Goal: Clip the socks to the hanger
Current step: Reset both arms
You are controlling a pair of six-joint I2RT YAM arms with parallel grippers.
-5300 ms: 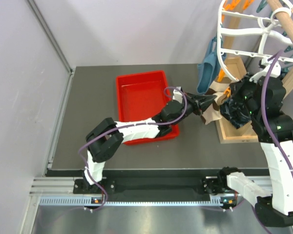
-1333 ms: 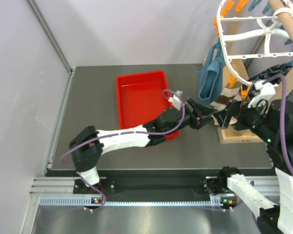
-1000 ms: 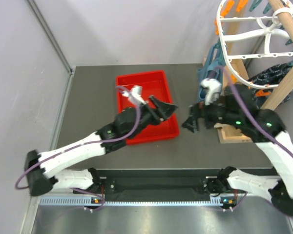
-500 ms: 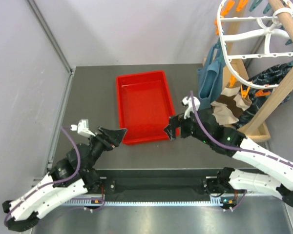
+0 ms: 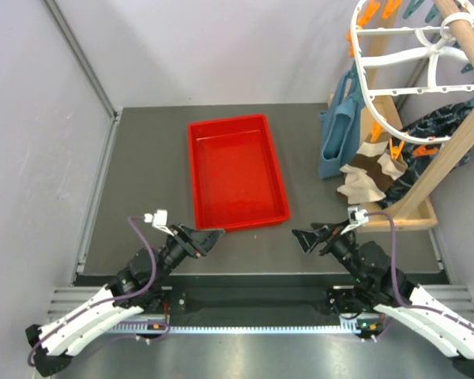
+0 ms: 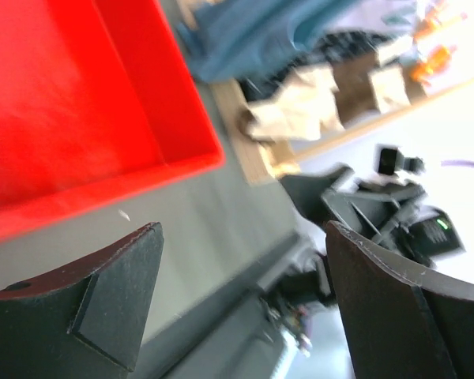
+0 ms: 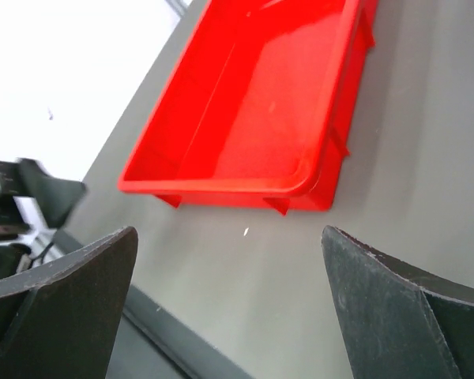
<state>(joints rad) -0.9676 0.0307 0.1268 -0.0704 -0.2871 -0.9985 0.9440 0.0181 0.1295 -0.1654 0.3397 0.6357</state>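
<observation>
Top external shows both arms folded back to the near edge of the table, where a few seconds earlier they were reaching up at the hanger (image 5: 395,75) with their fingers among the fabric. The left gripper (image 5: 208,239) and the right gripper (image 5: 304,238) now point at each other across the bare near strip, well apart. Both have their jaws spread wide with nothing between them. The left wrist view confirms this, with only tabletop between its fingers (image 6: 103,292), and the right wrist view shows the same.

The socks (image 5: 369,172) are left behind at the hanger's lower rim, just under the orange pegs (image 5: 395,148). They bunch beside the teal cloth (image 5: 335,138) and in front of the dark patterned fabric (image 5: 432,126). From above it is hard to tell whether each sock is truly pinched in a peg; the lowest cream fold may be resting on the wooden base (image 5: 395,222). With both arms withdrawn and empty, the clipping looks finished, or at least set down.

The red tray (image 5: 235,170) sits mid-table, and its floor is bare in all three views, with no sock left in it.
</observation>
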